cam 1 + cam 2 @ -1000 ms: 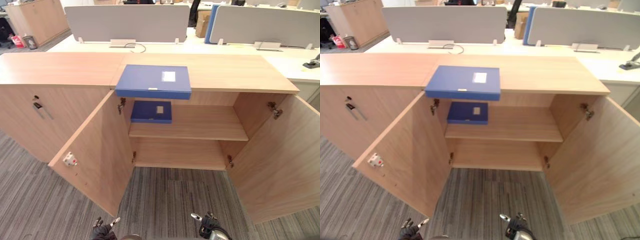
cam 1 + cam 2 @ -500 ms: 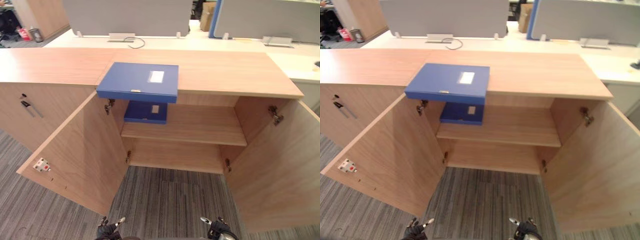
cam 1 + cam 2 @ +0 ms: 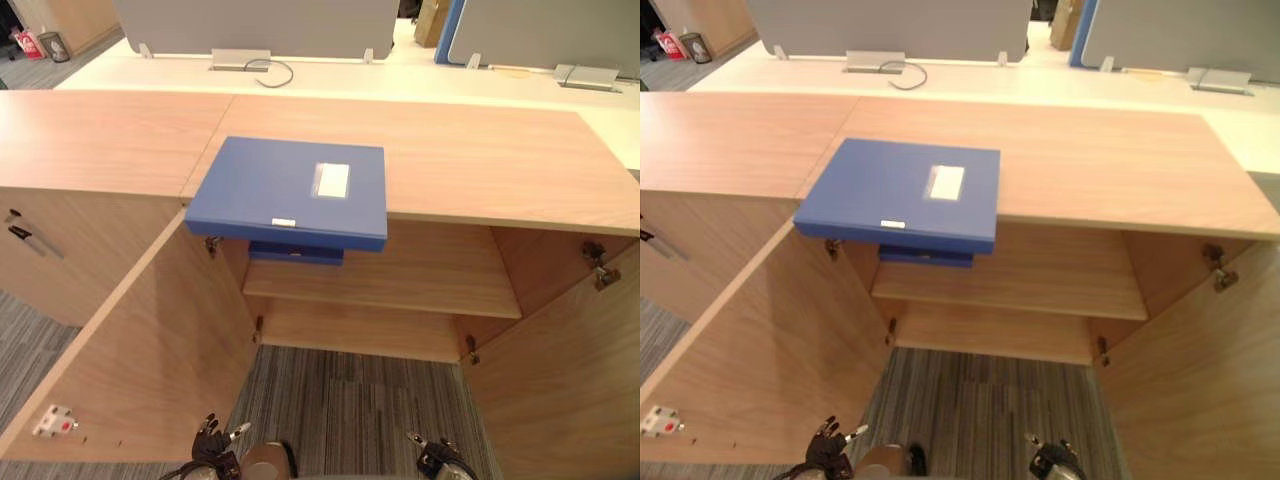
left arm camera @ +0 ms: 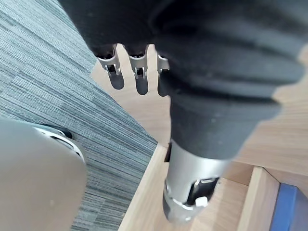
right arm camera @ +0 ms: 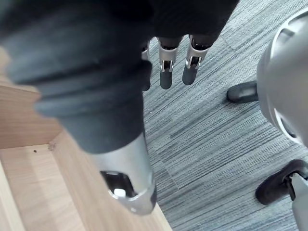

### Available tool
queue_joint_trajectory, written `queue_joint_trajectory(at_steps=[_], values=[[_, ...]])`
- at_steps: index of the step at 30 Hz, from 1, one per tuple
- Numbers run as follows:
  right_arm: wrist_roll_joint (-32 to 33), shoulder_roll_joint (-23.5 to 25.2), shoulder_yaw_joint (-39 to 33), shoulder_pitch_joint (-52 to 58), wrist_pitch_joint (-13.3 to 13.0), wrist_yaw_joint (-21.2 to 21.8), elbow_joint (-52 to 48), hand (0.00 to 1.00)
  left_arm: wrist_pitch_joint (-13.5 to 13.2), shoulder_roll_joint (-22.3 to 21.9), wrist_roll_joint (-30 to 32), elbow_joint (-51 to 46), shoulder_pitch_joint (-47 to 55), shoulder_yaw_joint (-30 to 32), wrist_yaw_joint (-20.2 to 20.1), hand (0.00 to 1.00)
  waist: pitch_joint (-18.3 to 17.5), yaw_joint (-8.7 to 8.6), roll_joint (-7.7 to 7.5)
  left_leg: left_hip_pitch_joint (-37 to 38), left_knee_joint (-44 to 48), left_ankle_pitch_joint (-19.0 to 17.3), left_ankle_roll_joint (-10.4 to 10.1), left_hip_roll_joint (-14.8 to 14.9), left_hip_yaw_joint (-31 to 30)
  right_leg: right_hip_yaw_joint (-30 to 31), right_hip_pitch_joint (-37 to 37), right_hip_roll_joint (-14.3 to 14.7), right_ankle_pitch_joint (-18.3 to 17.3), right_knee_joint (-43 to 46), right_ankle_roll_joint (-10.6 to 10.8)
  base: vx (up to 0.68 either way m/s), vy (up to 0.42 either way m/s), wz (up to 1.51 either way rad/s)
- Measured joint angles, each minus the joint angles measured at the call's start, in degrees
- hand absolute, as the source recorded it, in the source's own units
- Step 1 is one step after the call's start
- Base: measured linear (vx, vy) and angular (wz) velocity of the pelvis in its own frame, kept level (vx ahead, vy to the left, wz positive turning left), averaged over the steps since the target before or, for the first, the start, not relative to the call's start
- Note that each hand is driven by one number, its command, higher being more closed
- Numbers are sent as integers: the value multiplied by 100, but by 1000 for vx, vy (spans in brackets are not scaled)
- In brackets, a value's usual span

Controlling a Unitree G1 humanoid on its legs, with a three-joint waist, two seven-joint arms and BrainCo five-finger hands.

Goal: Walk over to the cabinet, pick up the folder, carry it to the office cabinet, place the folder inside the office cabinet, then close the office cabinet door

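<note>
A blue folder [image 3: 290, 190] with a white label lies flat on the wooden cabinet top [image 3: 480, 160], its front edge jutting over the open compartment. Under it, the edge of a second blue folder [image 3: 295, 255] rests on the inner shelf [image 3: 400, 290]. Both cabinet doors stand wide open. My left hand [image 3: 215, 450] hangs low near the floor in front of the left door [image 3: 150, 370], its fingers [image 4: 137, 72] straight and holding nothing. My right hand [image 3: 440, 462] hangs low by the right door [image 3: 570, 400], fingers [image 5: 166, 67] straight and empty.
A neighbouring closed cabinet [image 3: 40, 250] with a handle adjoins on the left. Behind the cabinet top runs a white desk with grey divider panels [image 3: 250, 20] and a cable. Striped grey carpet [image 3: 350, 400] lies between the two open doors.
The camera has moved closer to the cabinet, so the folder and doors loom larger and lower. The folder itself has not moved, and both hands still hang low.
</note>
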Motion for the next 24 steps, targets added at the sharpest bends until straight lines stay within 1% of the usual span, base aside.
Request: queue_joint_trajectory(at_steps=[1,2,3,4,5,6,8,10,11,13,14,15,17,18,19,20,21,23,24], values=[[-2,20,-1,105,5,30,-59,0,13,0,-114,55,24,-81,-92,0,-105,-53,-84,138,-196,36,-41,-142,-55,122,-64,-83,446,62,131,83,-31,11],[-15,13,-4,216,22,57,-58,0,11,-20,-336,67,90,-159,-225,0,-280,-42,-79,268,-518,169,-85,-213,-12,173,-112,-121,454,36,140,112,-30,6],[-28,11,3,221,41,77,-60,0,8,-28,-478,45,121,-195,-283,0,-317,-41,-85,340,-716,261,-107,-247,19,176,-136,-135,454,12,140,169,-41,-19],[-100,-7,15,210,67,121,-63,0,19,-8,-650,33,156,-334,-389,0,-340,-55,-75,449,-1056,423,-142,-276,80,206,-204,-139,455,3,140,96,-60,-18],[-133,-16,23,208,72,133,-60,0,24,20,-704,27,168,-396,-416,0,-344,-55,-73,483,-1168,484,-162,-284,90,219,-234,-135,456,3,141,80,-83,-15],[-245,-34,39,212,100,159,-57,0,50,95,-957,13,206,-606,-556,0,-358,-73,-78,569,-1451,622,-202,-290,98,236,-266,-111,457,-1,141,66,-81,-8],[-278,-45,34,265,146,199,-43,0,118,203,-1331,-257,348,-1019,-713,0,-355,-105,-89,714,-1702,712,-229,-282,96,245,-263,-70,458,-6,139,44,-62,-5],[-456,-136,34,326,170,241,-10,0,174,280,-1908,-1010,650,-1577,-946,0,-385,-120,-89,847,-1917,779,-230,-323,98,258,-240,-76,459,-9,138,10,-2,-3],[-467,-158,34,322,173,262,22,0,186,282,-2122,-1200,694,-1709,-1047,0,-385,-126,-90,859,-1958,790,-221,-337,98,259,-242,-88,459,-16,138,9,44,1],[-478,-253,87,308,201,297,75,0,243,295,-2623,-1957,874,-2101,-1267,0,-390,-152,-86,864,-2039,825,-172,-417,98,267,-251,-133,478,-74,145,-6,61,1],[-581,-293,306,304,205,318,75,0,245,297,-3022,-2483,980,-2271,-1312,0,-392,-170,-92,868,-2105,849,-138,-460,118,283,-270,-146,520,-117,155,-17,59,-2],[-601,-300,367,302,199,330,75,0,245,298,-3078,-2607,1012,-2295,-1312,0,-392,-174,-92,867,-2113,852,-132,-465,124,290,-275,-144,533,-125,148,-18,58,-6],[-665,-311,724,289,154,373,78,0,249,385,-3424,-3315,1159,-2433,-1298,0,-398,-213,-93,868,-2154,868,-108,-508,132,307,-279,-158,628,-195,141,-20,57,-4],[-665,-309,767,289,149,375,87,0,254,433,-3484,-3489,1187,-2489,-1294,0,-398,-220,-93,868,-2172,876,-95,-523,132,307,-284,-166,643,-206,136,-29,64,0],[-666,-304,785,264,143,377,130,0,278,557,-3577,-3882,1253,-2617,-1279,0,-398,-224,-93,865,-2193,890,-75,-540,131,307,-284,-172,686,-244,115,-24,36,-1],[-667,-299,788,263,143,378,141,0,300,701,-3569,-4297,1330,-2748,-1264,0,-401,-222,-89,862,-2194,892,-71,-545,133,307,-278,-166,741,-287,70,-30,33,-2],[-667,-300,788,262,143,378,143,0,305,779,-3551,-4506,1371,-2804,-1263,0,-401,-222,-88,862,-2194,893,-68,-547,133,307,-276,-166,763,-297,67,-45,29,-3],[-677,-307,820,260,144,382,142,0,324,1228,-3084,-5322,1511,-3012,-1265,0,-403,-222,-86,862,-2226,919,-30,-560,136,307,-280,-165,823,-334,46,-53,21,-2],[-679,-316,901,250,145,393,142,0,326,1392,-2956,-5523,1528,-3072,-1291,0,-404,-223,-85,866,-2241,929,-17,-567,140,307,-283,-169,824,-338,45,-53,2,-3]])
